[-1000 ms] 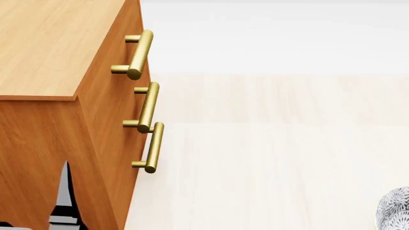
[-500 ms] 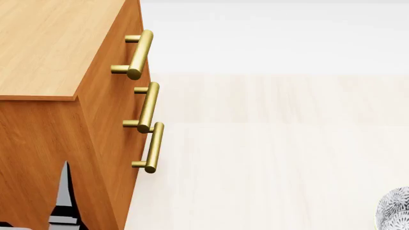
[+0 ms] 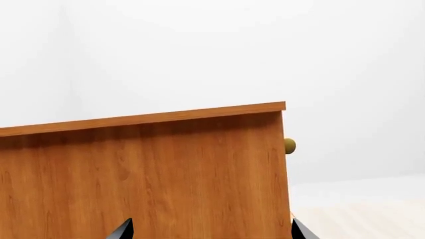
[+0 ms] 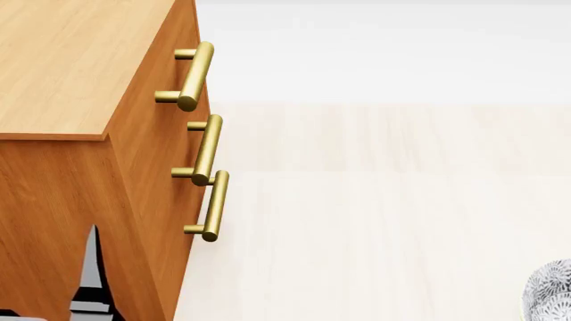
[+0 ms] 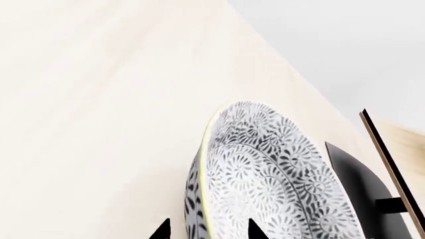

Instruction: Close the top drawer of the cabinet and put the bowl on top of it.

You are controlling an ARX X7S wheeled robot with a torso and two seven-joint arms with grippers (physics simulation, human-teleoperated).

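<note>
The orange-brown cabinet [image 4: 71, 67] fills the left of the head view. Its top drawer [image 4: 165, 75], with a brass bar handle [image 4: 194, 72], looks level with the two drawer fronts below. The patterned white bowl [image 4: 551, 293] just shows at the lower right corner. In the right wrist view my right gripper [image 5: 208, 230] straddles the rim of the bowl [image 5: 279, 184], one fingertip outside the wall and one inside, shut on it. My left gripper [image 3: 212, 230] is open, facing the cabinet's side panel [image 3: 166, 169]. One of its fingers [image 4: 92, 267] shows low against that panel.
A pale wooden tabletop stretches right of the cabinet to a white wall. Beyond the bowl, a pale wooden shelf [image 5: 386, 154] on a black base [image 5: 352, 184] shows in the right wrist view. The brass end of a handle [image 3: 289, 146] pokes past the cabinet's front corner.
The bowl has shifted very slightly at the lower right corner of the head view. The left finger has edged a little to the right. The cabinet and drawers are unchanged.
</note>
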